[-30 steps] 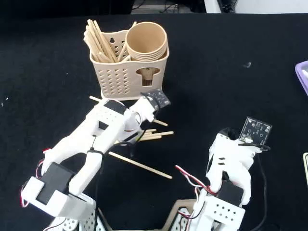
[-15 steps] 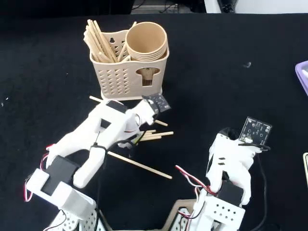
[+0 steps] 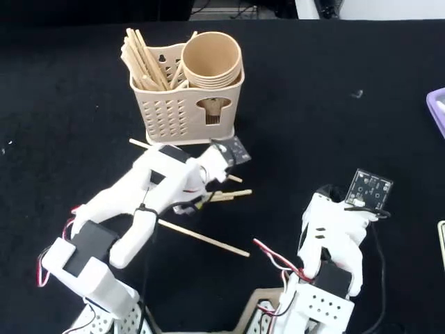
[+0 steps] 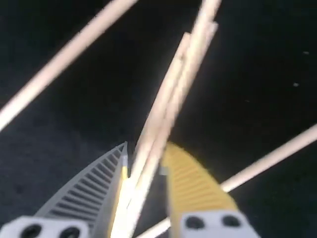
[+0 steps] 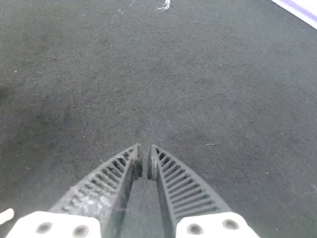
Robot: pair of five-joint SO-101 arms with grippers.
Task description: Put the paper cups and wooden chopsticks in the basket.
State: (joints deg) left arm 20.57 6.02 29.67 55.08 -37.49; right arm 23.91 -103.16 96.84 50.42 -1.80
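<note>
At 6 o'clock of the basket [image 3: 177,115], near the middle of the table [image 3: 334,83], the left gripper [image 4: 144,151] has its jaws drawn narrow onto a bundle [image 4: 171,99] of chopsticks, whose free ends point toward 3 o'clock. Stacked cups [image 3: 212,59] and further sticks [image 3: 141,56] already stand in the basket. The right gripper [image 5: 144,161], at 3 to 4 o'clock of the table, has its jaws pressed together on nothing above bare cloth. Risks, as judged: the bundle is several thin rods held by one pinch, so they may fan apart or one may slide out on lifting. The long free ends could strike the basket rim or the cups and tip them. A loose stick [image 3: 205,239] lies at 5 o'clock of the gripper and may be dragged along. Hidden or unclear: the arm covers the jaws from above, the count of sticks in the bundle is too blurred to fix, and the grip point along their length, or whether they are clear of the cloth, cannot be told.
</note>
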